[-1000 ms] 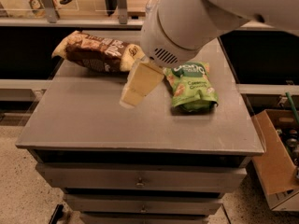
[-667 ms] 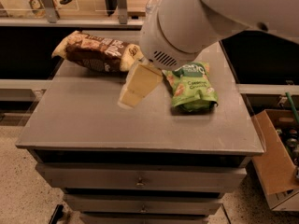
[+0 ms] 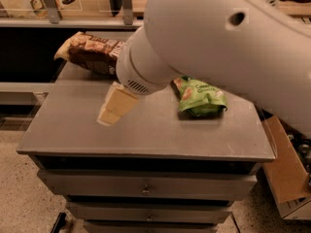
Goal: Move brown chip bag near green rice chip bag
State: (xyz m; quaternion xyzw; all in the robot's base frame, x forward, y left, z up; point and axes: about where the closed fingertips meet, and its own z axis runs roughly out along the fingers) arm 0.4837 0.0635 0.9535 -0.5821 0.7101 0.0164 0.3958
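Note:
The brown chip bag (image 3: 90, 52) lies at the back left of the grey cabinet top (image 3: 146, 135); its right end is hidden behind my arm. The green rice chip bag (image 3: 201, 97) lies right of the middle, its upper edge partly covered by my arm. My gripper (image 3: 114, 106) is a tan piece that hangs over the left-middle of the top. It is in front of the brown bag, left of the green bag, and touches neither. It holds nothing that I can see.
My large white arm (image 3: 218, 42) fills the upper right of the view. Drawers (image 3: 146, 188) are below the top. An open cardboard box (image 3: 286, 174) stands on the floor at the right. A rail and shelf (image 3: 73, 23) run behind the cabinet.
My gripper has moved left and toward the front edge, away from both bags. My arm now covers more of the view. Neither bag has moved.

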